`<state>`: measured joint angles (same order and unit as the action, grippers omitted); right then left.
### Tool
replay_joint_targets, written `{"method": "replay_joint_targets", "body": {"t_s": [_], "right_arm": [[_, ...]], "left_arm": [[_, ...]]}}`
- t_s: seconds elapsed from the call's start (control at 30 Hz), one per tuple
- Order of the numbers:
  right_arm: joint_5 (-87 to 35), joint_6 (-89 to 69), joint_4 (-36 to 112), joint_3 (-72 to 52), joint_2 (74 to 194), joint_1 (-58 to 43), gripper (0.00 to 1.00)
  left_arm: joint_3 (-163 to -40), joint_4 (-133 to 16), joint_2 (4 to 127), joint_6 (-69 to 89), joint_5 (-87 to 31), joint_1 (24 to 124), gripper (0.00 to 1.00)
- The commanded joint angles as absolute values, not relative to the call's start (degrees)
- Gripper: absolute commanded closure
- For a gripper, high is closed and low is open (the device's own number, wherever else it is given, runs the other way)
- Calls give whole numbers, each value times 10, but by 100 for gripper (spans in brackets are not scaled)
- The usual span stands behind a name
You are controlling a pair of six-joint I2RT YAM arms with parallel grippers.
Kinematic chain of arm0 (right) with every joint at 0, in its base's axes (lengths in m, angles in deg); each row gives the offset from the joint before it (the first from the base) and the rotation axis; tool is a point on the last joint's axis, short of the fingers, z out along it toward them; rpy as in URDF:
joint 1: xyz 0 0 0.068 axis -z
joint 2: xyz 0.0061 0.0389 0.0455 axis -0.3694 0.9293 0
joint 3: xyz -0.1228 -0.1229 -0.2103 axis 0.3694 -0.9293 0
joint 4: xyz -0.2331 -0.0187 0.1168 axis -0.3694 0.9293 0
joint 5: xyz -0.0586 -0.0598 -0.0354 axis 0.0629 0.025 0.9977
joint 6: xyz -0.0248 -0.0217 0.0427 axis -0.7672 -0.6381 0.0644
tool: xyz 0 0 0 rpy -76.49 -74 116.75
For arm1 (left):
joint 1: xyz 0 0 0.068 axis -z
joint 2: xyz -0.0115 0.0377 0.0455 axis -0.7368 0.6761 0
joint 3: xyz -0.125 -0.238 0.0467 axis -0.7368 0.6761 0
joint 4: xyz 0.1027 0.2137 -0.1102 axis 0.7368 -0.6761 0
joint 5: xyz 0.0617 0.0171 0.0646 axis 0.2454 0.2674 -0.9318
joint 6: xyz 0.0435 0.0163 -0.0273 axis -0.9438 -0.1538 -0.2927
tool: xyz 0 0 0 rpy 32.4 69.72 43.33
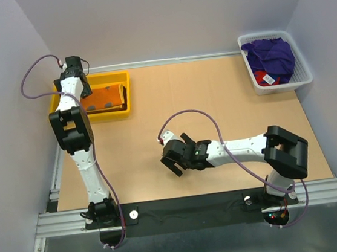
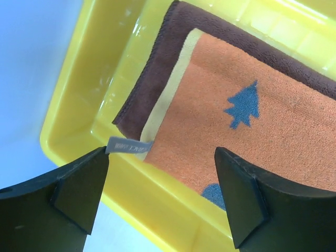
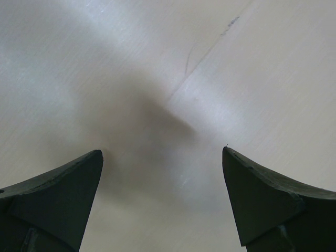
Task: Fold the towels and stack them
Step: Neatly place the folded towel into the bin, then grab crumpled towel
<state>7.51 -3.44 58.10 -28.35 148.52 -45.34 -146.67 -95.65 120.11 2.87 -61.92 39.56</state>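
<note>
Tabletop | left arm stretched over tray | right arm low

Fuzzy terry orange towel, glossy plastic yellow tray, matt wood-look table

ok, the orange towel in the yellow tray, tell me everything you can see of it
The orange towel is soft terry, with blue-grey tree prints, a pale yellow border and a small grey label at one corner. It lies flat on the brown towel, both inside the yellow tray. The left tool hangs open over that corner, not gripping it.
</note>
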Motion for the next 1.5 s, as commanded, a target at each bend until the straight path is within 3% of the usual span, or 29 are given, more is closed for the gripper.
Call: {"method": "replay_joint_targets", "body": {"t_s": [0.0,0.07,0.1,0.2,0.43,0.67,0.7,1.07,1.47], "right_arm": [[112,-18,582,-258,1456,-425,0],[117,-15,582,-259,1452,-406,0],[116,-11,582,-260,1449,-398,0],[115,-5,582,-266,1434,-377,0],[104,14,582,-301,1384,-359,0],[101,22,582,-330,1356,-349,0],[102,22,582,-331,1355,-348,0],[101,23,582,-334,1368,-341,0],[137,-42,582,-244,1361,-269,0]], "left_arm": [[-1449,-935,1091,76,-589,396,7],[-1403,-895,1044,82,-551,406,15],[-1381,-874,1031,85,-511,421,26],[-1302,-786,999,96,-432,439,47],[-1255,-646,1039,125,-318,473,61],[-1280,-632,1098,124,-302,490,63],[-1279,-631,1101,122,-300,496,67],[-1238,-617,1133,119,-342,526,67],[-1239,-662,1007,152,-322,525,64]]}}
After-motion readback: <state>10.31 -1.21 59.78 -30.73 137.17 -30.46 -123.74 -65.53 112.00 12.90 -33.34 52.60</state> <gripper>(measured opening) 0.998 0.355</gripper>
